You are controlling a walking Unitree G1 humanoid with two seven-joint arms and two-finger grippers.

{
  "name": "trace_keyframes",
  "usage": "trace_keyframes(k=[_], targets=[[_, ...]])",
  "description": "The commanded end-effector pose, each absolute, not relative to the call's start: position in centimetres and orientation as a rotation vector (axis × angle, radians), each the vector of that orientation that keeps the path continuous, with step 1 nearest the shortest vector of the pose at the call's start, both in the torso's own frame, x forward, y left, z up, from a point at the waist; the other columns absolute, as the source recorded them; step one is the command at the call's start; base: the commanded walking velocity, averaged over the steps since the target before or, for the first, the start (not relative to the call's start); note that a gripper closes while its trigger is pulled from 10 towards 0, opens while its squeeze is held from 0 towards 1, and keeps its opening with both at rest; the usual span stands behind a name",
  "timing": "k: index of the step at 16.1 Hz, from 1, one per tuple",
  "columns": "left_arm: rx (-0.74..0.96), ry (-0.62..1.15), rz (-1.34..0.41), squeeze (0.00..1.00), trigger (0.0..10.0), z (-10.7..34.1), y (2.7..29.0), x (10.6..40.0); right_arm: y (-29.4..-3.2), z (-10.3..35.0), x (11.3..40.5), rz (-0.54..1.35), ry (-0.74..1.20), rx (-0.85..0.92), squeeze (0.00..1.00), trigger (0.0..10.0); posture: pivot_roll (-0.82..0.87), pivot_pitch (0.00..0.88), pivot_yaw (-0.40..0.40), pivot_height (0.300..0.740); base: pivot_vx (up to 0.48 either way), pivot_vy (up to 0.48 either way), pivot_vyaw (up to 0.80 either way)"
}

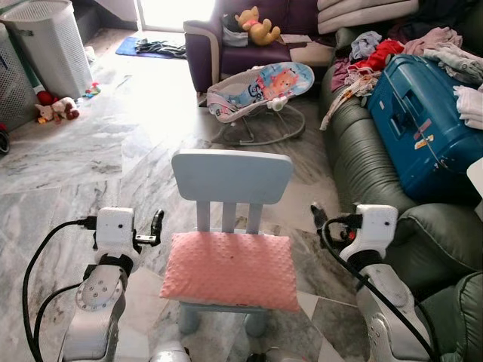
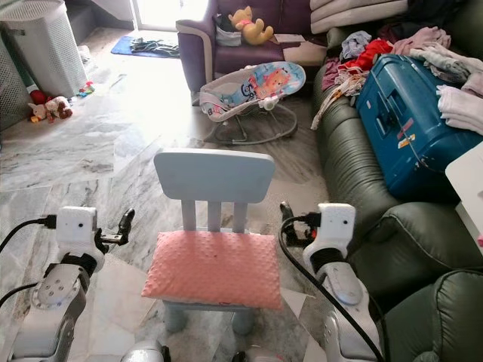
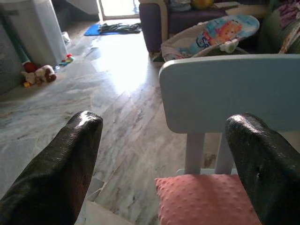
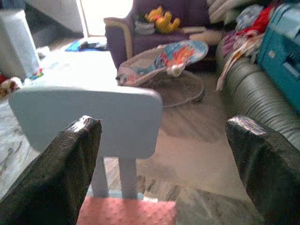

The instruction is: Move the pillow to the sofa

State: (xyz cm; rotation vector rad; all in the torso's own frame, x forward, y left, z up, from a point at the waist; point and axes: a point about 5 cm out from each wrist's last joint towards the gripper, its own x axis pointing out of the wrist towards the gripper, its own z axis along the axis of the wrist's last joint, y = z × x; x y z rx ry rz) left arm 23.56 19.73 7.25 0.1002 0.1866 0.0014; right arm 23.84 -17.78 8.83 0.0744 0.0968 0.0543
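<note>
A pink dotted pillow (image 1: 232, 268) lies flat on the seat of a small light-blue child's chair (image 1: 231, 178) right in front of me. My left gripper (image 1: 156, 224) is raised just left of the pillow's far left corner, fingers (image 3: 61, 173) spread open with nothing between them. My right gripper (image 1: 320, 218) is raised at the pillow's right side, also open and empty. The dark green leather sofa (image 1: 362, 154) runs along the right, its cushions loaded with a blue suitcase (image 1: 419, 124) and clothes.
A baby bouncer (image 1: 260, 94) stands on the marble floor beyond the chair. A purple armchair (image 1: 241, 45) with a yellow plush toy sits at the back. A white laundry basket (image 1: 49, 45) and toys are at the far left.
</note>
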Motion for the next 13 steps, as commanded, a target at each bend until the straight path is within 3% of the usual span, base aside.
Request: trace_keyframes(k=[1,10,13], targets=[[0.096,0.172,0.013,0.0,10.0,7.7,19.73,23.61,-17.92,9.31,23.83,0.052,0.072,0.072,0.0,10.0,-0.01,0.0,-0.065,0.74,0.0,0.0,0.0],[0.102,0.169,-0.004,0.0,10.0,7.73,19.43,23.82,-17.63,9.11,23.96,0.063,0.075,0.086,0.0,10.0,-0.01,0.0,-0.06,0.74,0.0,0.0,0.0],[0.105,0.168,-0.012,0.0,10.0,7.72,19.32,23.94,-17.62,9.1,23.99,0.064,0.075,0.091,0.0,10.0,-0.01,0.0,-0.059,0.71,0.0,0.0,0.0]])
